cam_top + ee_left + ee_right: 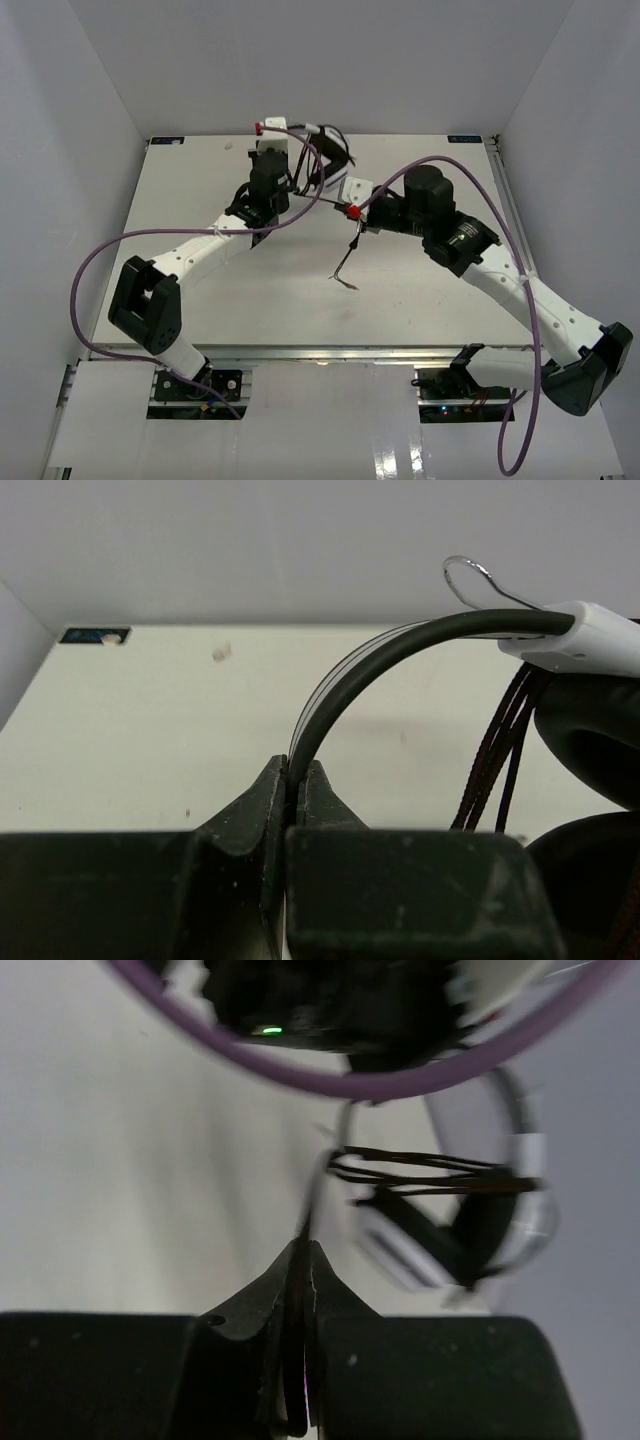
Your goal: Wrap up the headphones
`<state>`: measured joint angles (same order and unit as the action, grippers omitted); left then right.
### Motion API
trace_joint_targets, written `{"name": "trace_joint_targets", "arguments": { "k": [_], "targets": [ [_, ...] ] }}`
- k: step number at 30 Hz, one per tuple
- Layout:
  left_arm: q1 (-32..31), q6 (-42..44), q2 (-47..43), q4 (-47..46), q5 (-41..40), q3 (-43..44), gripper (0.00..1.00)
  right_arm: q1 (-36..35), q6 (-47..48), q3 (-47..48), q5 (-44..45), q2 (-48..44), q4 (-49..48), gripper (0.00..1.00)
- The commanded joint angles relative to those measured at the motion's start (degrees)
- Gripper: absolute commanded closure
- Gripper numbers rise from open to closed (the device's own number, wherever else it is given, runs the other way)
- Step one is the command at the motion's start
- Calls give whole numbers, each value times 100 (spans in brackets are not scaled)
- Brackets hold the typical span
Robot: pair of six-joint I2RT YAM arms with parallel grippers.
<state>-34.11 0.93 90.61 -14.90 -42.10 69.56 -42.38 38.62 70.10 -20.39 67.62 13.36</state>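
- One headphones point(333, 150) set is held up over the far middle of the table point(420, 290), between two grippers.
- Left gripper point(290, 780) is clamping the headband point(400, 650), jaws almost meeting.
- Right gripper point(303, 1255) is pinching the single cable point(347, 262), jaws closed tightly on it.

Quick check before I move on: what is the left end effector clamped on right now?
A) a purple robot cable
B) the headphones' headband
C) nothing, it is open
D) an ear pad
B: in the left wrist view the left end effector has its jaws shut on the headband, which arcs up from between them; the right end effector pinches the thin black cable.
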Motion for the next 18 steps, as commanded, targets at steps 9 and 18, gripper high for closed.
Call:
{"name": "trace_joint_targets", "arguments": {
  "k": [9,18],
  "targets": [
    [18,401,-2676,-192,3965,-2053,100,731,1216,-154,2428,195,-589,87],
    [18,-508,-3494,359,6218,-2041,100,2053,-59,-164,-1425,630,-543,86]
  ]
}}
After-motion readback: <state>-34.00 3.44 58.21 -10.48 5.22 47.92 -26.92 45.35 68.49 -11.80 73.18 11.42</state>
